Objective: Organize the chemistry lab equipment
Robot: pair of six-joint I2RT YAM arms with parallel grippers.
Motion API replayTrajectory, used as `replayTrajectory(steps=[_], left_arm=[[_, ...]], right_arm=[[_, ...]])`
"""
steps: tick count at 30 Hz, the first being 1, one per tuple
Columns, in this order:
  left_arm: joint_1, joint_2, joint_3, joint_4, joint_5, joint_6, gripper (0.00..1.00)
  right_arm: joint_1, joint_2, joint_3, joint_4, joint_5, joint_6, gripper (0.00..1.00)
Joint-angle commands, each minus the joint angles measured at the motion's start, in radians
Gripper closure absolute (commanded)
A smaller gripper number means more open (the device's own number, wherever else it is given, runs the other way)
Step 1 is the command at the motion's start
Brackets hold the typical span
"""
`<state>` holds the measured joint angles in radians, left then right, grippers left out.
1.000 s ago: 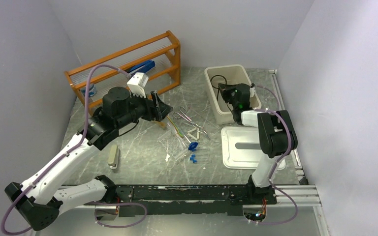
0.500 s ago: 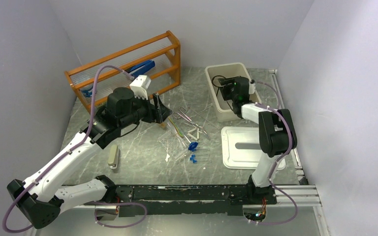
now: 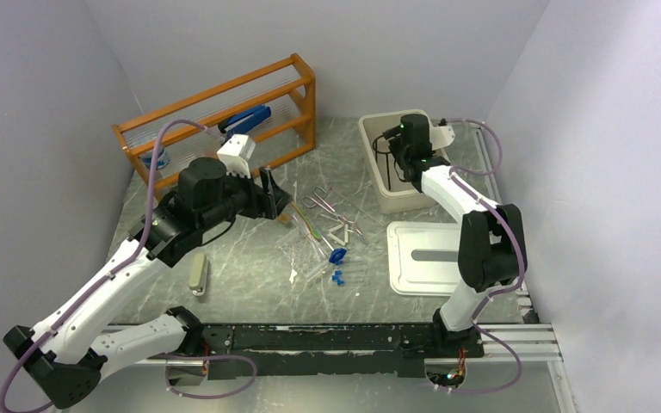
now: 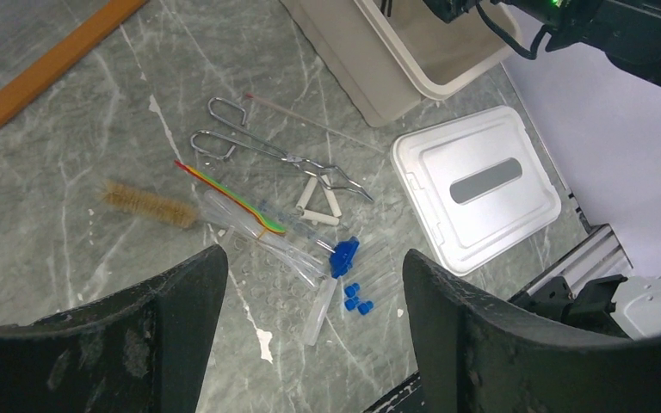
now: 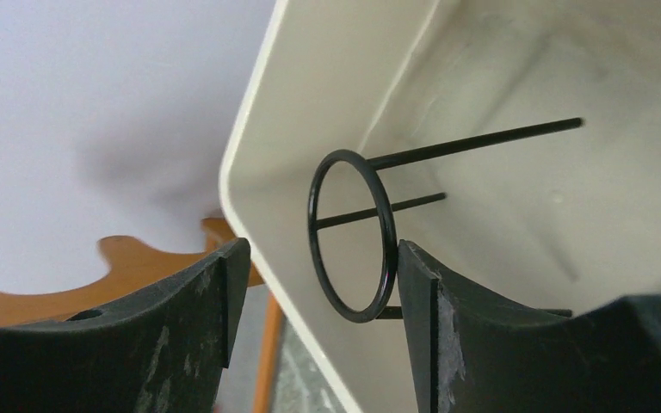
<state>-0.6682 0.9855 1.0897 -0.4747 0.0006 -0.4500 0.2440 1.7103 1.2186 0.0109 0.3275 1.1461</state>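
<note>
The black wire ring stand (image 5: 350,237) leans inside the beige bin (image 5: 250,172), free of my right gripper (image 5: 323,258), which hangs open just above it (image 3: 401,165). My left gripper (image 4: 314,267) is open and empty above the table, left of the loose pile (image 3: 271,194). In that pile lie metal tweezers (image 4: 284,155), a white triangle (image 4: 320,202), a thin rod (image 4: 310,120), blue-capped tubes (image 4: 353,297) and loose clear plastic tubes (image 4: 275,292).
A brown bristle brush (image 4: 148,205) lies left of the pile. The white bin lid (image 3: 435,256) rests at the right. A wooden rack (image 3: 224,107) at the back left holds a blue stapler (image 3: 248,119). A beige bar (image 3: 197,273) lies near the left arm.
My right gripper opened, let go of the ring stand inside the bin, and drew up and back. The left arm shifted slightly and stayed open.
</note>
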Motion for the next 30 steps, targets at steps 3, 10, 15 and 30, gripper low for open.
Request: replayTrajectory(steps=[3, 10, 15, 30], left_arm=[[0.005, -0.042, 0.021, -0.036, -0.059, 0.032, 0.20], [0.005, -0.047, 0.026, -0.045, -0.061, 0.036, 0.20], [0.006, -0.048, 0.032, -0.048, -0.058, 0.037, 0.20], [0.006, -0.057, 0.018, -0.045, -0.063, 0.034, 0.19]], right_arm=[[0.011, 0.005, 0.028, -0.186, 0.149, -0.152, 0.34], [0.007, -0.046, -0.028, -0.206, 0.171, -0.167, 0.32], [0.002, -0.064, -0.015, -0.262, 0.215, -0.218, 0.27], [-0.075, -0.089, -0.036, -0.310, 0.210, -0.461, 0.75]])
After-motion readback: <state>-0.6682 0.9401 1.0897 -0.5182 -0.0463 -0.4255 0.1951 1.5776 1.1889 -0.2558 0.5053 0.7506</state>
